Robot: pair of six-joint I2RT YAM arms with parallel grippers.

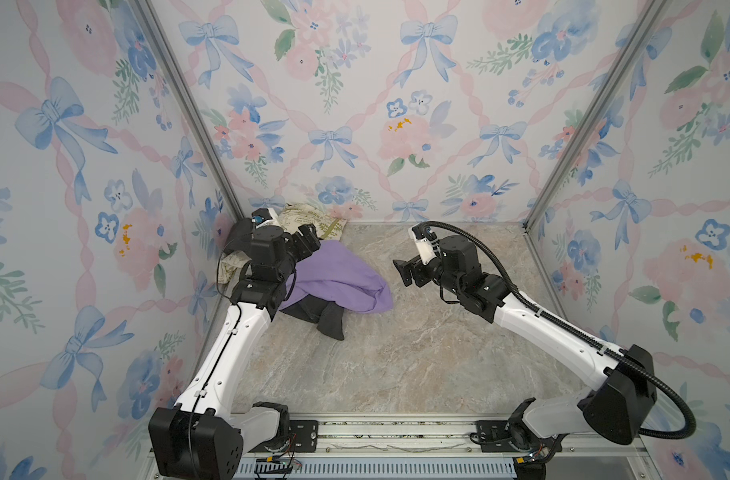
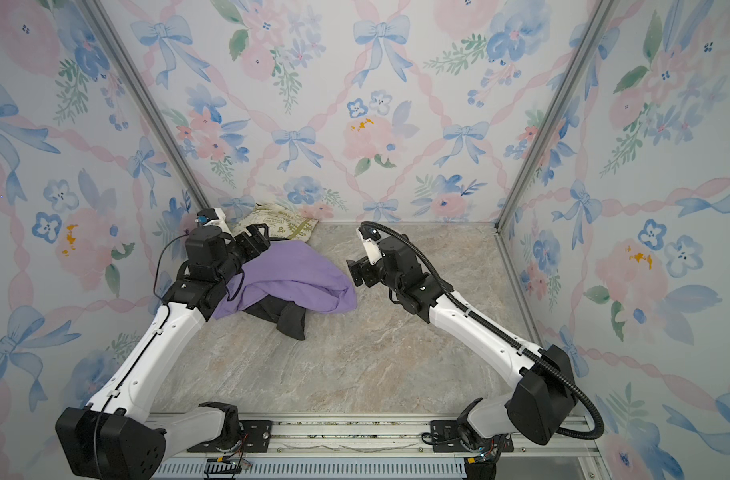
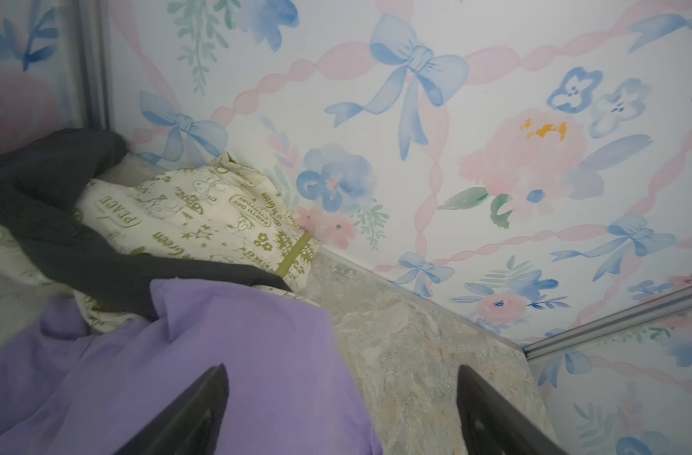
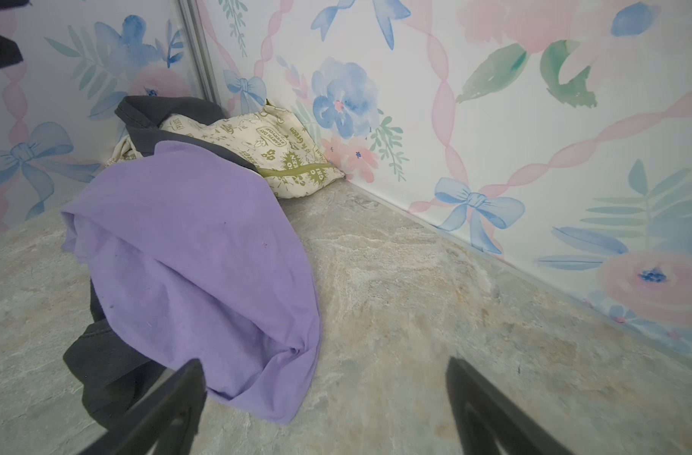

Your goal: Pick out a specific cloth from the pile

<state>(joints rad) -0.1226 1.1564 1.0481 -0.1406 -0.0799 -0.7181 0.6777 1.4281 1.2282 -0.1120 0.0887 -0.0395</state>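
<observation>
The marbled stone-look worktop [image 1: 396, 365] is boxed in on three sides by floral papered walls [image 1: 355, 104] that meet at metal corner posts. The pile [image 1: 313, 270] sits in the far left corner. On top of it lies the lavender cloth [image 1: 338, 278], draped over a dark charcoal garment [image 1: 332, 322] whose edge pokes out toward the front. A cream cloth with green print [image 1: 309, 218] is wedged behind, touching the back wall. The lavender cloth's right edge ends on bare worktop, and the surface to its right and front lies open. The left fingers [image 3: 191, 409] are spread wide over the cloth's far edge, with nothing between them. The right fingers [image 4: 167, 405], also spread wide and empty, hover near the cloth's right edge, apart from it.
</observation>
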